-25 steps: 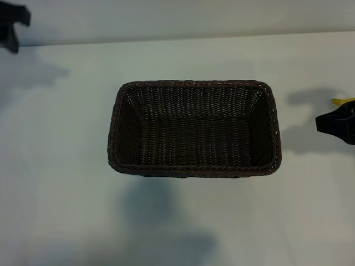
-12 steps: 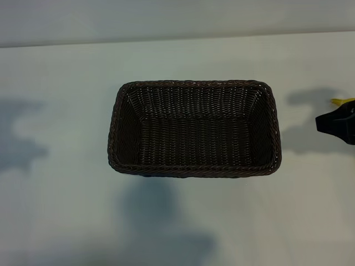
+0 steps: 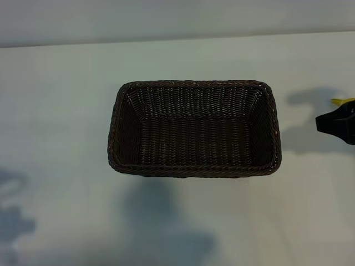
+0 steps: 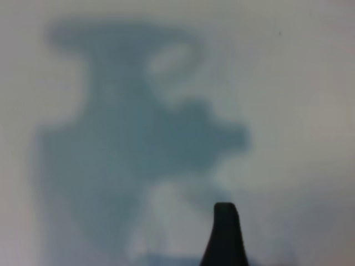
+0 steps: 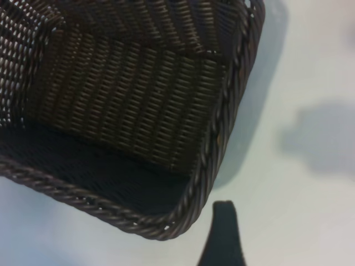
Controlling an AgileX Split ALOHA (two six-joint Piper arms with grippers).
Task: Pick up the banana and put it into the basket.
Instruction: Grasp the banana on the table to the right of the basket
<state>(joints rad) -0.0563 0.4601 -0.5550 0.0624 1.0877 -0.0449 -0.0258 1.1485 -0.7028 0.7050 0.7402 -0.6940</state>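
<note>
Only a yellow tip of the banana (image 3: 342, 101) was seen at three o'clock, cut off behind the right gripper (image 3: 336, 125), beside the basket (image 3: 194, 169). Both grippers' fingers were spread apart, nothing visibly held. The left gripper, seen at ten o'clock a second earlier, had left the exterior view.

- Pale, matte tabletop (image 3: 61, 111), filling nearly the whole exterior view.
- Soft grey shadows (image 3: 161, 221) lying on it near the lower edge and at the right.
- Lighter wall band (image 3: 177, 19) along the far edge.
</note>
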